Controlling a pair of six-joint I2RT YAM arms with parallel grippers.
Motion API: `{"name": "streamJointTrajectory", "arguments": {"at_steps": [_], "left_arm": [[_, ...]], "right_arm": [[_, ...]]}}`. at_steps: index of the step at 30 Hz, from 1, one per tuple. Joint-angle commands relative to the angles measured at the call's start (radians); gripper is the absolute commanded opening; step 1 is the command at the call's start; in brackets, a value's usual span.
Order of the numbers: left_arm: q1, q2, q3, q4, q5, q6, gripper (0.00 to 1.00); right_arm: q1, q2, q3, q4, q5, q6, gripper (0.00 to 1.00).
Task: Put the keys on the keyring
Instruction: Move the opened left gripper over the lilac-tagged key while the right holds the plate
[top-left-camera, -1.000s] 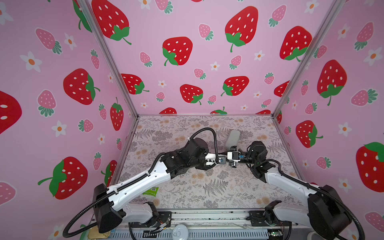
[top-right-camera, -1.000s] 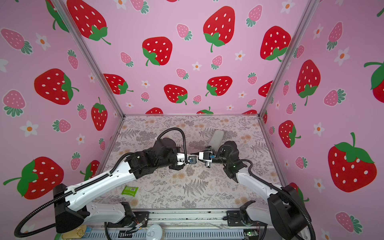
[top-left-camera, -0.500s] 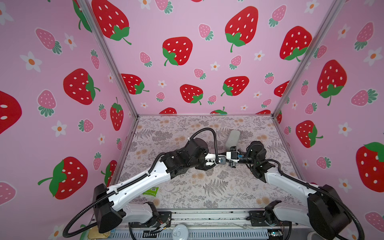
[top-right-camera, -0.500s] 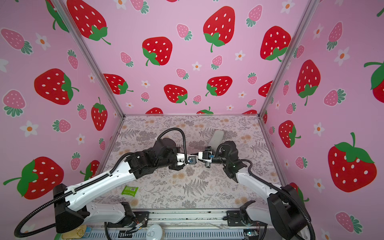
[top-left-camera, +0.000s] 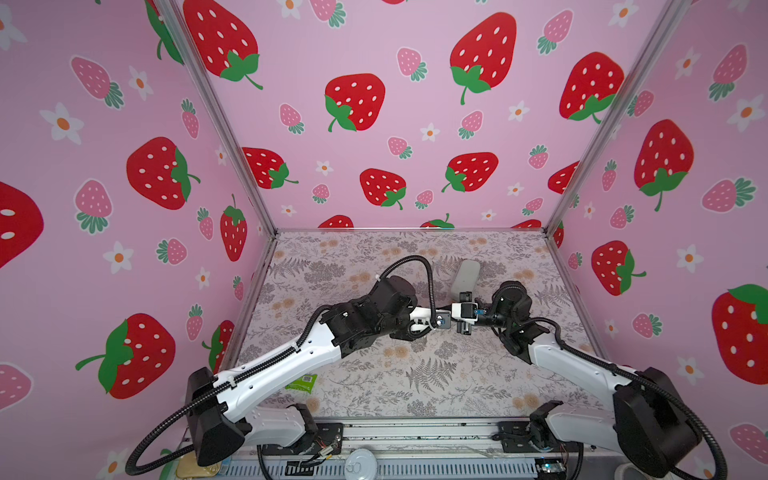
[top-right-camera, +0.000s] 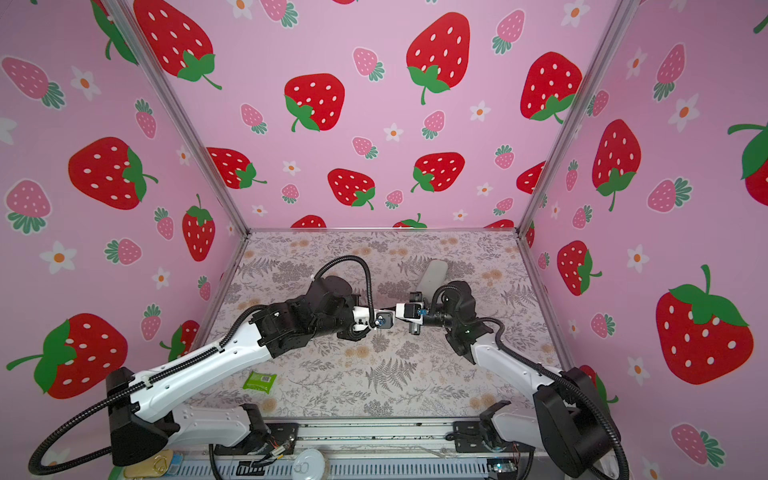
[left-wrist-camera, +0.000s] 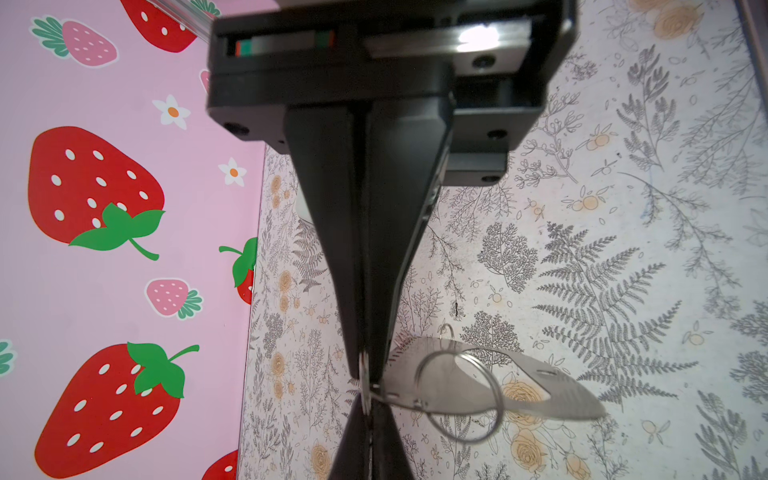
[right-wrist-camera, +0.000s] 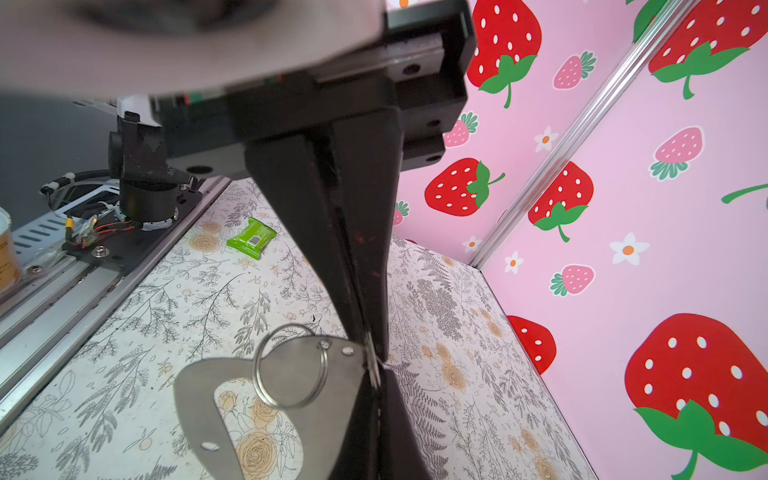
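Facing tip to tip, right gripper (right-wrist-camera: 374, 355) is clamped shut on the key (right-wrist-camera: 340, 386) beside the ring (right-wrist-camera: 257, 376); left gripper (left-wrist-camera: 365, 372) is barely parted, hold unclear.

The right arm (top-left-camera: 513, 297) now sits a touch closer to the left arm (top-left-camera: 291, 365) than a second ago. The right gripper (right-wrist-camera: 371, 353) has squeezed fully closed, while the left gripper (left-wrist-camera: 365, 370) has loosened very slightly.

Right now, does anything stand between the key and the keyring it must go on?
Nothing visible does. The keyring lies across the key, where the left tool and right tool meet tip to tip; the green packet lies apart on the table.
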Motion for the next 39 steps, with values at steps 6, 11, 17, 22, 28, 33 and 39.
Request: {"name": "streamJointTrajectory", "arguments": {"at_steps": [6, 11, 17, 22, 28, 33, 39], "left_arm": [[0.058, -0.075, -0.032, 0.043, 0.063, -0.075, 0.48], [0.104, -0.137, -0.100, 0.077, 0.083, -0.137, 0.50], [0.172, -0.142, -0.160, 0.115, 0.127, -0.220, 0.50], [0.272, -0.073, -0.178, 0.107, 0.247, -0.304, 0.48], [0.310, 0.110, -0.116, 0.075, 0.284, -0.395, 0.46], [0.314, 0.300, 0.014, -0.013, 0.262, -0.550, 0.41], [0.358, 0.404, 0.049, 0.017, 0.276, -0.644, 0.32]], "right_arm": [[0.005, 0.024, -0.077, 0.285, -0.013, 0.070, 0.02], [0.005, 0.048, -0.114, 0.414, -0.006, 0.087, 0.02], [0.005, 0.046, -0.115, 0.402, 0.001, 0.019, 0.02], [0.004, -0.024, -0.123, 0.273, 0.049, -0.083, 0.02], [0.005, -0.129, -0.163, 0.148, 0.112, -0.121, 0.02], [0.005, -0.217, -0.197, 0.067, 0.162, -0.144, 0.03], [0.005, -0.300, -0.232, 0.028, 0.164, -0.143, 0.03]]}}
